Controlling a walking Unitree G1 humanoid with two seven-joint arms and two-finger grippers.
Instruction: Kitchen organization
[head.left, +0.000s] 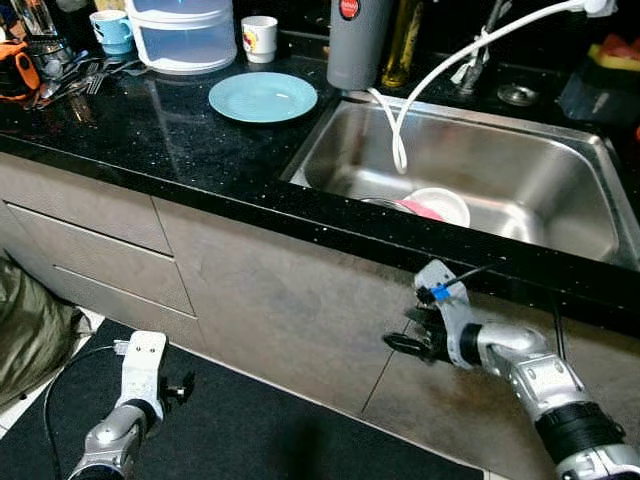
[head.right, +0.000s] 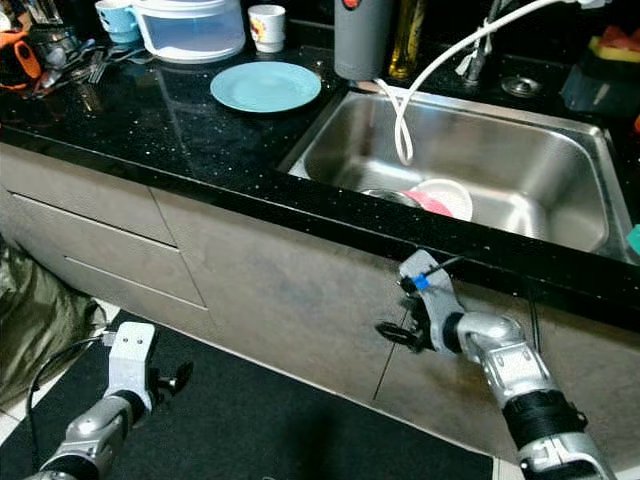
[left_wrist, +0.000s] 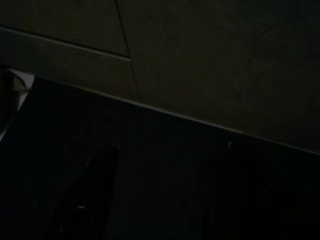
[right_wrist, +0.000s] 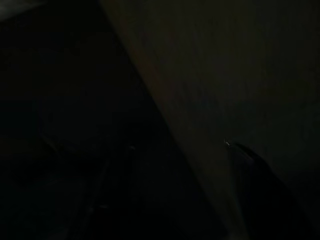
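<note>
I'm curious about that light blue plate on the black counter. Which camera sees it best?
The left eye view: the blue plate lies whole and well lit on the counter, left of the sink. The right eye view gives nearly the same picture. The two wrist views are very dark, facing cabinet fronts and floor.

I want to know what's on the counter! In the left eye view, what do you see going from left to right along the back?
Blue cup → clear plastic container → white mug → grey bottle with a red label → amber bottle → white hose → yellow and red thing, too cropped to name.
</note>
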